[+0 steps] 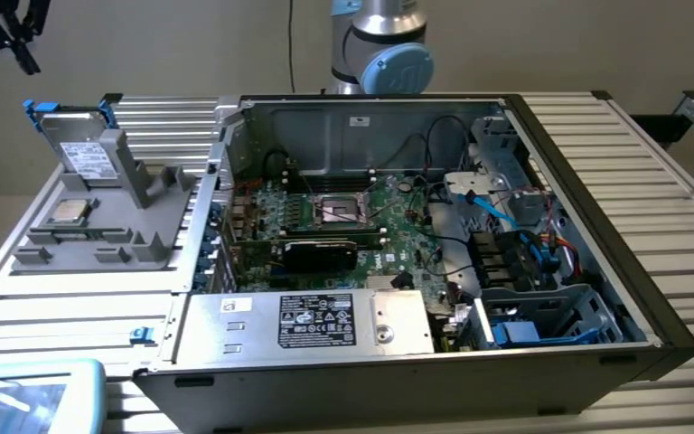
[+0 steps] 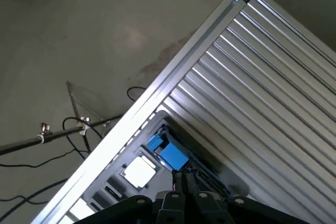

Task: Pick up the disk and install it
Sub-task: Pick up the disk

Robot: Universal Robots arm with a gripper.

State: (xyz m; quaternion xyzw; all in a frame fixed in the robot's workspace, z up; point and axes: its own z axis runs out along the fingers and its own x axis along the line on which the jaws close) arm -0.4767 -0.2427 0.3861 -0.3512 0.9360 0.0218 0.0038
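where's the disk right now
On the exterior view's left, the disk stands upright in the grey holder, beside the open computer case.

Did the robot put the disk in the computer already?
Not yet. Done: nothing. The flat silver-grey disk in its blue plastic frame stands in the grey plastic holder beside the open black computer case. In hand: nothing. The black pincer hangs above the disk, shut and empty. Left: picking the disk up and fitting it in the case.
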